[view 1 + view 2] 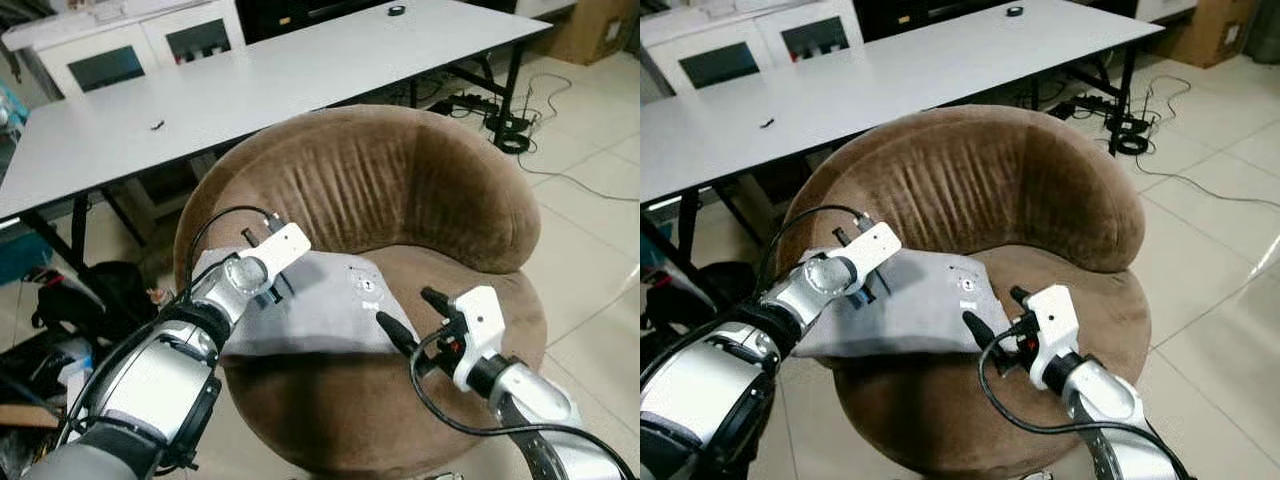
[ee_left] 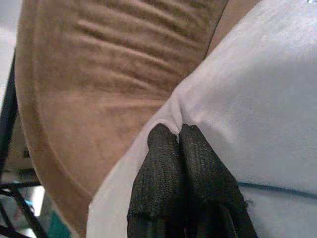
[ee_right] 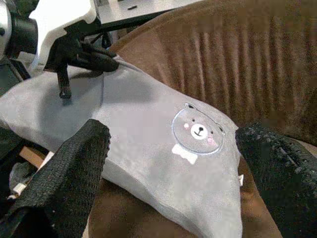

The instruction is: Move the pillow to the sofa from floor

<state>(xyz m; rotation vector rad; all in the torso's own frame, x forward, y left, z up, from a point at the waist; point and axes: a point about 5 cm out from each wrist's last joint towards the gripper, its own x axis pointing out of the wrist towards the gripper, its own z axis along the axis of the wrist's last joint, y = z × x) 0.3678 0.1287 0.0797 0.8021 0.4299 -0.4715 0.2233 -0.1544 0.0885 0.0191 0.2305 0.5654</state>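
A grey pillow (image 1: 320,312) with a small bear patch (image 3: 198,131) lies on the seat of the round brown sofa chair (image 1: 400,190), its left part hanging over the seat's edge. My left gripper (image 2: 178,135) is shut on the pillow's far left edge, pinching a fold of the fabric; the same gripper (image 3: 99,62) is seen from the right wrist. My right gripper (image 1: 408,312) stands open at the pillow's near right corner, one finger on each side of that corner, not closed on it.
A long white table (image 1: 250,80) stands right behind the chair, with a white cabinet (image 1: 130,50) beyond it. Cables (image 1: 515,130) lie on the tiled floor at the right. A black bag (image 1: 95,300) and clutter sit on the floor at the left.
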